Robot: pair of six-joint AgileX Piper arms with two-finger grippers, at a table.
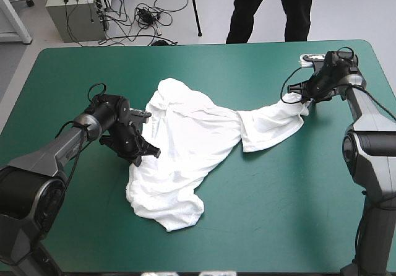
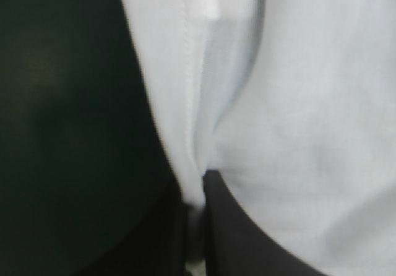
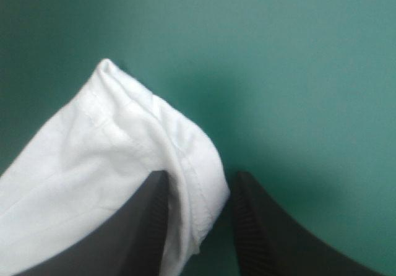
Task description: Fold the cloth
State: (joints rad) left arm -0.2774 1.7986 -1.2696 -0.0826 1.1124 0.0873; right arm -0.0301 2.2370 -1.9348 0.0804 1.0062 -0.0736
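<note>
The white T-shirt (image 1: pixel 185 146) lies crumpled across the middle of the teal-green table, one end stretched out toward the far right. My left gripper (image 1: pixel 140 147) sits at the shirt's left edge. In the left wrist view its black fingers (image 2: pixel 232 232) are nearly together, pinching a fold of the T-shirt (image 2: pixel 297 103). My right gripper (image 1: pixel 307 100) is at the stretched end. Its fingers (image 3: pixel 266 232) stand a little apart, and the hemmed end of the T-shirt (image 3: pixel 111 146) lies between them against one finger, with a thin gap to the other.
Bare teal-green cover (image 1: pixel 291 214) surrounds the shirt on all sides, widest at the front right. The right gripper is close to the table's far right corner (image 1: pixel 365 47).
</note>
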